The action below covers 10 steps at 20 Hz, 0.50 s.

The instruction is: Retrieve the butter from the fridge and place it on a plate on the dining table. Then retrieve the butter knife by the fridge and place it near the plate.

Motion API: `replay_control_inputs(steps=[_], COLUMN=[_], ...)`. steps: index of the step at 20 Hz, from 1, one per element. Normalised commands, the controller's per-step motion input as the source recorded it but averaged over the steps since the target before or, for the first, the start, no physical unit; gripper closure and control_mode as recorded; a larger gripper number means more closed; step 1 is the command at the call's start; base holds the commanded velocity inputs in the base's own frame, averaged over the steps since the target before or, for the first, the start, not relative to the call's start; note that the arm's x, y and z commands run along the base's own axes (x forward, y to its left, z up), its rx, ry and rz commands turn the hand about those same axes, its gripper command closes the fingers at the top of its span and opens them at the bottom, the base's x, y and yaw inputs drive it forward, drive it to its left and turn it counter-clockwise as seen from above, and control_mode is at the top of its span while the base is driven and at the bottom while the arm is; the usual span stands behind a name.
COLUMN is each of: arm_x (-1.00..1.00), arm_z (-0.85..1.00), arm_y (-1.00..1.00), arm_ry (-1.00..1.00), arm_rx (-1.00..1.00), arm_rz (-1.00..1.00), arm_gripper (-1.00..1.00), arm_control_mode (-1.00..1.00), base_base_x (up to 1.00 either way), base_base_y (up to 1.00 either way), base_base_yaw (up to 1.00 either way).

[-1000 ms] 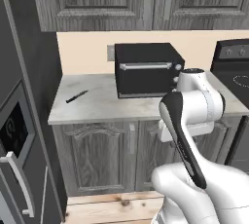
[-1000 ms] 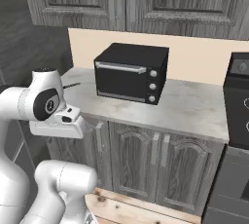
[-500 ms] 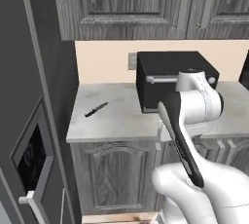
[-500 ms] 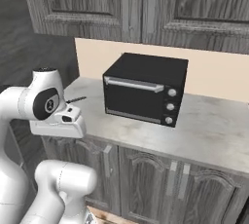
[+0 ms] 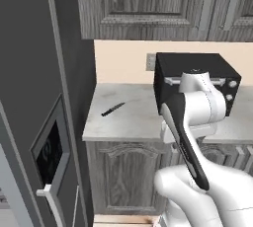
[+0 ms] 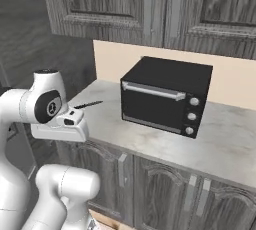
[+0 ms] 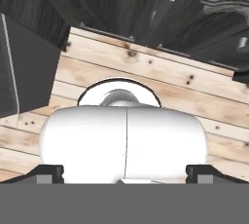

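My base has rolled closer to the fridge [image 5: 34,97]; the butter knife [image 5: 113,109] lies ahead of my wide-open, empty hand [image 7: 124,172].

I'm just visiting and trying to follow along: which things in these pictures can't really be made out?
- Fridge: left base view, cut off by the left and top edges; its inside is hidden behind the closed door.
- Butter knife: left base view, too small to tell blade from handle.
- Toaster oven: left base view, its front is largely hidden by the arm.
- Gripper: hand view, only the two fingertips show, set wide apart.
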Motion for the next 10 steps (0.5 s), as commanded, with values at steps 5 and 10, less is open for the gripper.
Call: replay_control_inputs(steps=[5,10], arm_x=[0.00,0.00], arm_z=[0.00,0.00], arm_y=[0.00,0.00], arm_ry=[0.00,0.00], arm_rx=[0.00,0.00], arm_rz=[0.00,0.00], arm_gripper=[-1.00,-1.00], arm_control_mode=[1.00,1.00], base_base_x=[0.57,0.65], base_base_y=[0.20,0.10], base_base_yaw=[0.26,0.16])
